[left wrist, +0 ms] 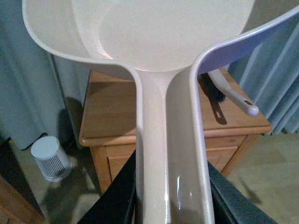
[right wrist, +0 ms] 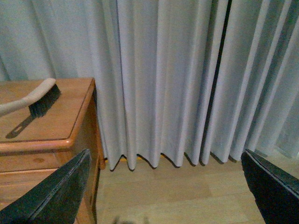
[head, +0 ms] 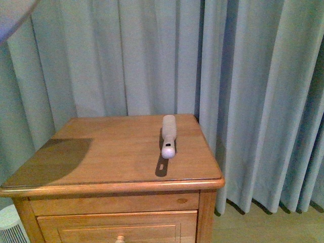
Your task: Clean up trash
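Starting with the front view, a wooden table [head: 101, 152] is seen before a pale curtain [head: 126, 55], and only a brush [head: 168, 135] is found on its top. The brush is laid on the right half of the top, its long axis running front to back: the rounded handle end is turned toward the robot, the head toward the curtain. No trash is made out on the table here, and neither pincer is shown. A pale edge in the upper left corner is judged to be part of the dustpan [head: 12, 15].

From the left wrist view, the dustpan's handle is seen clamped between the dark fingers of the left pincer [left wrist: 172, 196], with the pan raised in front of the table. Much of the table top is hidden by the pan, so the trash cannot be placed from here either. The brush is glimpsed past the pan's rim, on the far side of the table from the left arm.

From the right wrist view, the right pincer [right wrist: 168, 186] is shown spread wide and empty, hung over the floor [right wrist: 187, 196] off the table's right side. The brush is seen resting near that same side of the table. The right arm is therefore judged the nearer one. A reach toward the robot's left, with the jaws set across the handle's front-to-back axis, is judged to be what the coming move calls for. The trash is found in none of the three views.
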Robot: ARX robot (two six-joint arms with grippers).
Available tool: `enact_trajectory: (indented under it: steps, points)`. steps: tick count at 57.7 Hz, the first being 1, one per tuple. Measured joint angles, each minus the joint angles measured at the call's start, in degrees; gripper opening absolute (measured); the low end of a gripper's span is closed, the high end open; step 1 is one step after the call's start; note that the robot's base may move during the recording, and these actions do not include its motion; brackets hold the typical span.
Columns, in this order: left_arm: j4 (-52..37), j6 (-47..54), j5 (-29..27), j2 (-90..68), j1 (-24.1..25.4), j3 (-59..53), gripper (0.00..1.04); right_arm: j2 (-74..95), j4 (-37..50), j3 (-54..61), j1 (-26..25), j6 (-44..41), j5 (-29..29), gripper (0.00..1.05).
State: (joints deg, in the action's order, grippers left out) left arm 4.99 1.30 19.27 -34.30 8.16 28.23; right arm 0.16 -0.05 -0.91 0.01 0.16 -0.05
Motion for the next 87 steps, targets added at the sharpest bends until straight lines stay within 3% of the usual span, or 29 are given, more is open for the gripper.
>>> enact_trajectory:
  steps: [6,17,22,26,28,35,44,53,59,73,87]
  points:
    - [1.88,0.59,2.25,3.63,3.15,-1.6,0.27,0.0,0.0,0.0,0.0,0.0,-0.02,0.97]
    - [2.45,0.81,3.69,5.27,3.98,-2.01,0.27,0.17,0.2,0.02,0.26,-0.13,1.14,0.97]
    - [2.47,0.81,3.78,5.33,3.96,-2.03,0.27,8.17,6.36,-0.55,9.27,-1.68,29.05,0.97]
    - [2.47,0.81,3.74,5.33,3.96,-2.03,0.27,16.17,6.14,-1.84,11.21,0.09,39.6,0.97]
    - [2.47,0.81,3.69,5.33,3.96,-2.03,0.27,21.44,6.95,-3.28,11.69,1.14,41.0,0.97]
    - [2.47,0.81,3.72,5.35,3.93,-2.03,0.27,38.21,7.82,-13.38,12.24,6.14,34.97,0.97]
    - [2.47,0.81,3.72,5.4,3.96,-2.03,0.27,58.45,2.08,-31.65,13.29,13.2,26.69,0.97]
    - [2.47,0.81,3.72,5.4,3.96,-2.03,0.27,78.05,-7.52,-53.16,16.39,19.02,20.35,0.97]
    - [2.47,0.81,3.72,5.4,3.96,-2.03,0.27,94.16,-19.37,-76.48,20.2,25.4,16.13,0.97]
    - [2.47,0.81,3.72,5.4,3.96,-2.03,0.27,115.19,-34.95,-106.44,28.04,32.87,13.64,0.97]
    - [2.47,0.81,3.72,5.4,3.96,-2.03,0.27,127.78,-41.75,-121.42,33.51,36.33,13.7,0.97]
